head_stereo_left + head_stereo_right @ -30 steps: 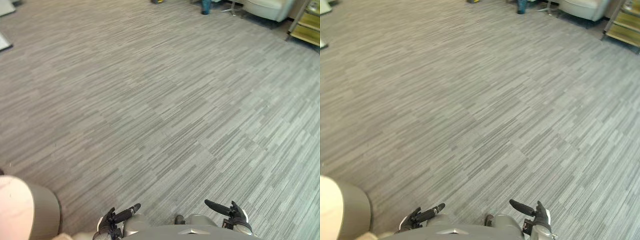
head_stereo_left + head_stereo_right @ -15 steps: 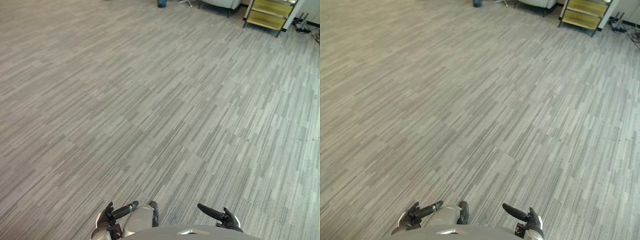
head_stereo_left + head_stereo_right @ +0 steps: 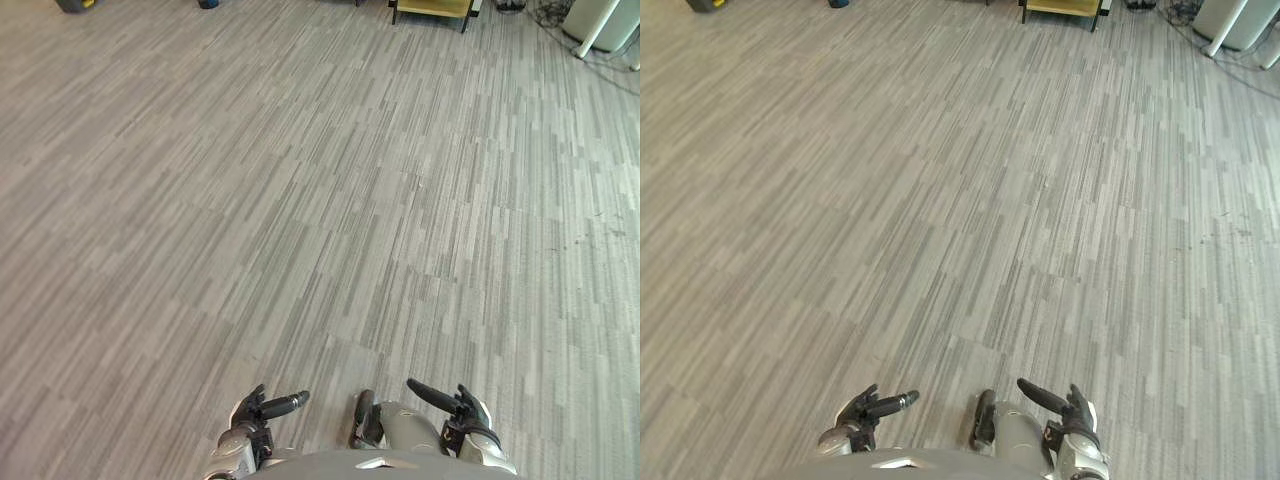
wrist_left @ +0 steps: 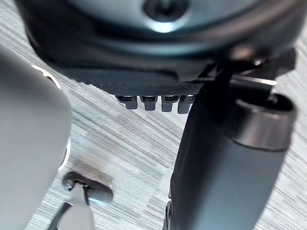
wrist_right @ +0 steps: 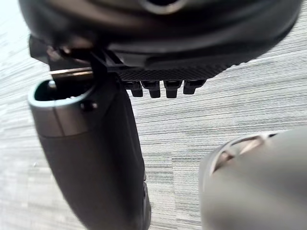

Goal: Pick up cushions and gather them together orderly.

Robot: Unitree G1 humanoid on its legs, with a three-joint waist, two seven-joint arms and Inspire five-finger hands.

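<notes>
View has swung across carpet (image 3: 320, 200); left robot hand (image 3: 252, 412), right robot hand (image 3: 468, 415) both relaxed, empty.

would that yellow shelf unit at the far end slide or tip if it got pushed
Probably drag rather than slide: the yellow shelf unit stands on thin dark legs on striped carpet, which likely grips. A high push might tip it, though its top is cut off. It looks rigid, not floppy.

You are looking at a left hand (image 3: 262, 408) and a right hand (image 3: 455, 402), both showing matte black; behind each, a silver-grey cuff is ringing the wrist; beside the thick dark thumb (image 4: 225, 167), collared in grey metal, stubby black fingers (image 4: 148, 101) are lining up.
</notes>
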